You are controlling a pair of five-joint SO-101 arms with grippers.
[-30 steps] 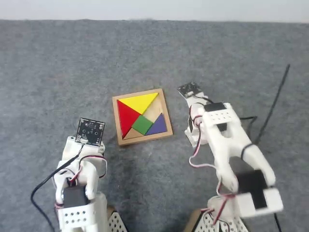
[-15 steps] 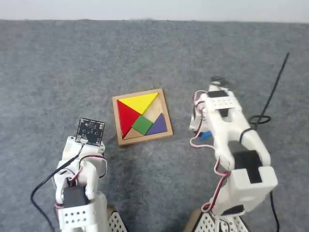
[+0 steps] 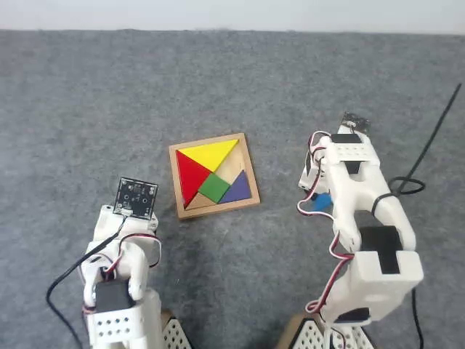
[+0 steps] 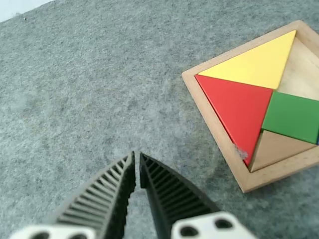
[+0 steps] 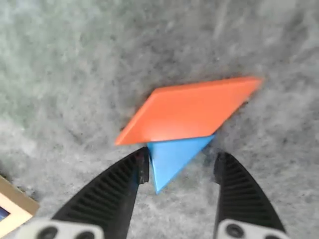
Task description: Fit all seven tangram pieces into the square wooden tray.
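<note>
The right arm's jaws stood wide and empty, straddling the small blue triangle [image 5: 172, 158]. Its point aimed back between them, and its broad edge touched the orange parallelogram [image 5: 187, 109] just beyond. Both pieces lay on the grey surface [image 3: 87, 94] well apart from the square wooden tray [image 3: 176, 190], off the side holding the purple triangle [image 3: 238, 190] (the right arm's side). The left arm's jaws, almost shut and empty, sat off the tray's opposite side.

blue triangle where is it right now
In the right wrist view the blue triangle lies on the grey mat inside the open right claw, touching the orange parallelogram, to the wooden tray's right.
</note>
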